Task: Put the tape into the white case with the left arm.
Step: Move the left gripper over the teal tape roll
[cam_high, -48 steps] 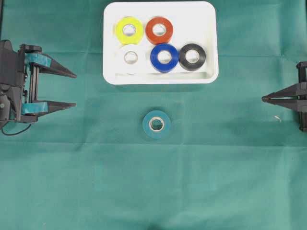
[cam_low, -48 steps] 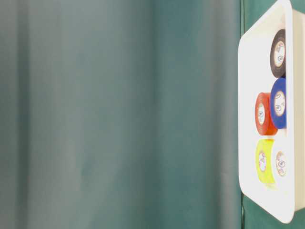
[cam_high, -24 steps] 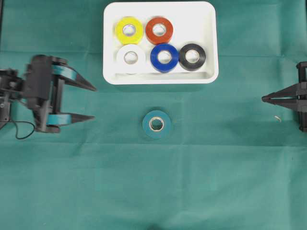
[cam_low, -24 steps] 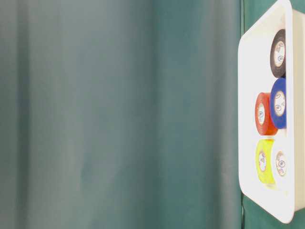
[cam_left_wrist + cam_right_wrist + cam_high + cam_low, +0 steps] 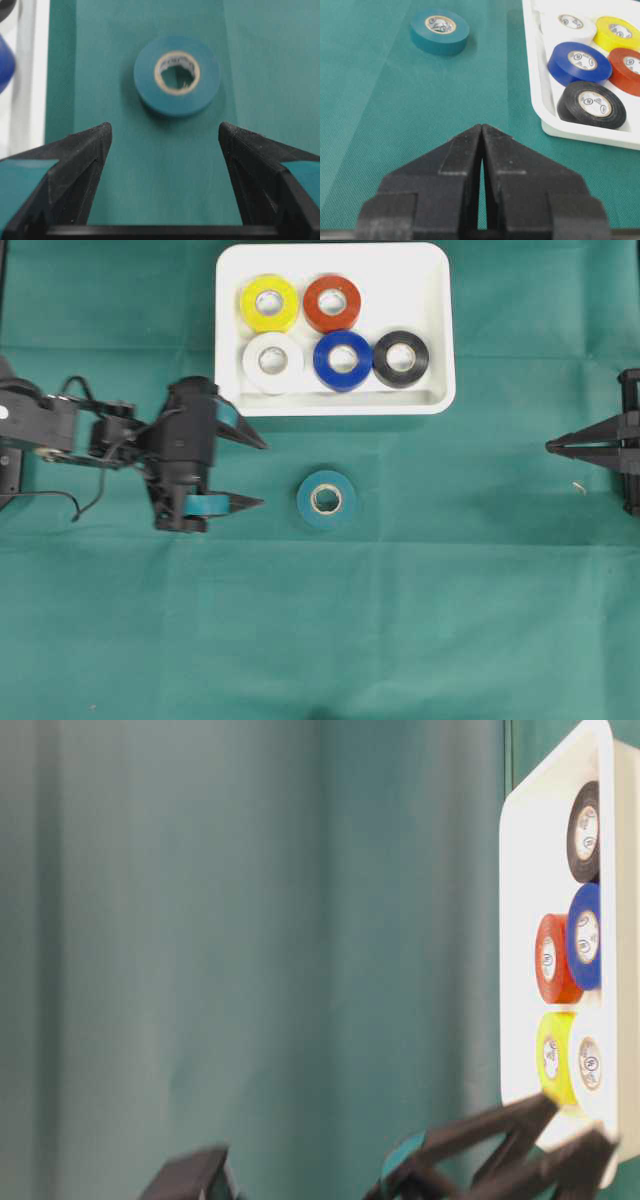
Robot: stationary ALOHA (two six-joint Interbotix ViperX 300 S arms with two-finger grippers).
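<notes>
left gripper [image 5: 262, 472]: jaws wide, holding nothing | teal tape [image 5: 326, 500]: flat on the green bench, just ahead of the tips, apart from them, in line with the gap | white case [image 5: 436, 400]: beyond, holds five rolls

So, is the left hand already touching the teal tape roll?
Apart. The overhead view shows green cloth between the left hand and the teal tape roll; the fingertips stop short of it.

My left arm [image 5: 60, 430] was black, trailing loose black cables, and its gripper [image 5: 255, 473] had long pointed fingers banded in teal. My right gripper [image 5: 552, 447] was plain black.
</notes>
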